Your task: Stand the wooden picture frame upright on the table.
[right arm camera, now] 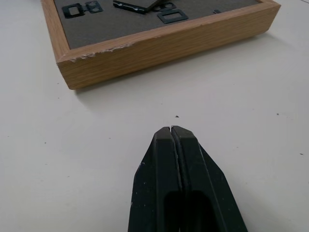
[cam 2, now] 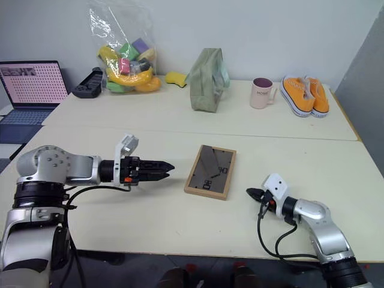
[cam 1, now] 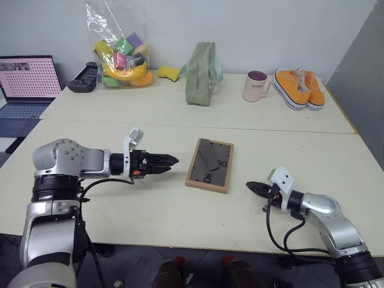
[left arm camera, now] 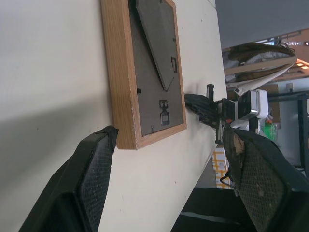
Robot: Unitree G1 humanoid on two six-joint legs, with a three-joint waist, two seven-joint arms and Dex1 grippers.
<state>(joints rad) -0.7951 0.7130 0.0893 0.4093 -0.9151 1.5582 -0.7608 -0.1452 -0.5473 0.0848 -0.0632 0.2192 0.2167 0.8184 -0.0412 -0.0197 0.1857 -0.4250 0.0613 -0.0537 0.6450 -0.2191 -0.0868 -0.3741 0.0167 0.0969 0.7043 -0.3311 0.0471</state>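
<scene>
Not done yet: the frame (cam 1: 209,164) lies flat, back up, mid table (cam 1: 150,216) w/ its stand folded (nobody holds it), left gripper (cam 1: 170,160) wide open beside it, right gripper (cam 1: 254,187) pinched shut on nothing, so lifting & standing it are left.

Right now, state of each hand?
Left hand: open, holding nothing, fingers raised just short of the wooden picture frame's left edge.
Right hand: closed, empty, short of the frame.
</scene>
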